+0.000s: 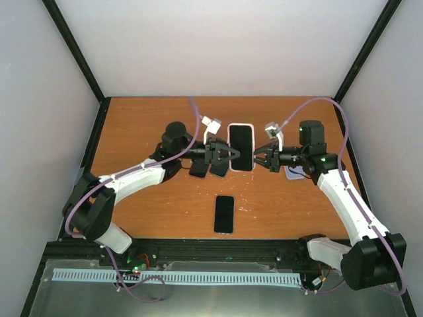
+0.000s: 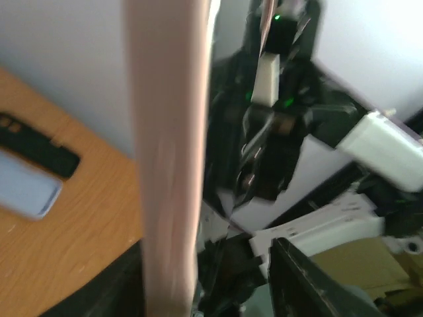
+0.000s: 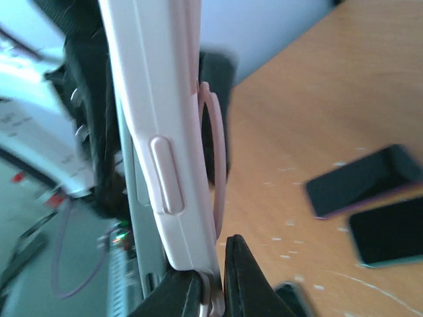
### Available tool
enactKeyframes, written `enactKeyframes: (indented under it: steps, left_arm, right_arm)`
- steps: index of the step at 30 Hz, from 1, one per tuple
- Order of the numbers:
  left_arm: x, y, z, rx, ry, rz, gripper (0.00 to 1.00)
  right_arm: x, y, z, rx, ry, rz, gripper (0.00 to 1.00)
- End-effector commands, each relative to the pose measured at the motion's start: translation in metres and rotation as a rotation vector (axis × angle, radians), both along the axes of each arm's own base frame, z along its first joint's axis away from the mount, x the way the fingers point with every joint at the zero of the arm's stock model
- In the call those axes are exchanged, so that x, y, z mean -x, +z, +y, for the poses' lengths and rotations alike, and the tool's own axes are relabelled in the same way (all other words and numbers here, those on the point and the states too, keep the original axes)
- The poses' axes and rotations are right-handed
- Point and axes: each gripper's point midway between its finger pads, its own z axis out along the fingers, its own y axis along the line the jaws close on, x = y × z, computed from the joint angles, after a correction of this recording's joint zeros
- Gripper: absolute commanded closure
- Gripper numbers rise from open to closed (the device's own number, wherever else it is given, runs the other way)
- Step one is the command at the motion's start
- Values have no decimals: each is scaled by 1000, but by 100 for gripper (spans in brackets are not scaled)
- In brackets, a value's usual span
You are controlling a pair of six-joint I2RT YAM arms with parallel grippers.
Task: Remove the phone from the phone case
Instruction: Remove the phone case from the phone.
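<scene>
No text, brand, number or sign is legible in any view. The phone case (image 1: 240, 146) shows a dark screen and plain pink sides (its side button is unmarked). The phone (image 1: 224, 214) lying on the tabletop (image 1: 145, 119) is blank. Faint marks on the white arm housing (image 3: 20, 132) are too blurred to read.

Phone case (image 1: 240, 146) behind spare phone (image 1: 224, 213)

Open worktop (image 1: 132, 125) toward far corners. Barring the centre: cased phone (image 1: 240, 146) pinched by right end effector, left end effector (image 1: 228, 153) opening; loose phone (image 1: 224, 213) nearer; two dark phones (image 1: 197, 169) at left.
</scene>
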Motion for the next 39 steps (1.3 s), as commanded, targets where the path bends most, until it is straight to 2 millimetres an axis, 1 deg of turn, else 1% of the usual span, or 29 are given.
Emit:
enactKeyframes:
  steps: [1, 4, 6, 8, 10, 14, 15, 18, 20, 22, 24, 26, 28, 30, 33, 37, 39]
  left_arm:
    - [-20, -68, -3, -170, 75, 181, 46]
    - [-58, -71, 14, -205, 299, 160, 35]
    - [-76, -76, 25, -245, 430, 150, 33]
    - [-81, -82, 31, -264, 500, 138, 33]
    - [-79, -88, 28, -297, 554, 98, 34]
    - [-69, -110, 1, -438, 648, -19, 36]
    - [-65, -119, -6, -476, 660, -44, 36]
    - [-52, -134, -29, -559, 687, -133, 38]
    - [-42, -145, -44, -601, 679, -193, 39]
    - [-31, -160, -60, -659, 654, -251, 40]
    - [-23, -168, -76, -706, 647, -308, 41]
    - [-14, -175, -89, -732, 637, -353, 41]
    - [-13, -182, -98, -739, 636, -351, 40]
    - [-16, -188, -104, -737, 642, -328, 39]
    - [-18, -192, -115, -721, 640, -323, 40]
    - [-18, -192, -128, -677, 614, -350, 44]
    - [-17, -197, -134, -668, 590, -358, 46]
  right_arm:
    - [-46, -22, -42, 13, -178, -77, 97]
    - [-52, -61, -63, 60, -238, 37, 97]
    - [-58, -83, -76, 116, -305, 101, 97]
    - [-68, -102, -90, 202, -415, 150, 97]
    - [-76, -114, -102, 261, -501, 205, 97]
    - [-79, -135, -113, 323, -579, 381, 97]
    - [-78, -143, -115, 341, -595, 438, 97]
    - [-75, -167, -119, 381, -614, 569, 97]
    - [-74, -175, -120, 392, -620, 604, 97]
    - [-74, -179, -119, 389, -618, 649, 97]
    - [-72, -185, -120, 411, -619, 714, 97]
    - [-74, -194, -130, 478, -659, 757, 97]
    - [-76, -201, -140, 543, -707, 774, 97]
    - [-76, -205, -143, 564, -721, 804, 97]
    - [-75, -210, -144, 569, -725, 833, 97]
    - [-73, -220, -145, 586, -726, 862, 97]
    - [-73, -221, -144, 583, -721, 872, 97]
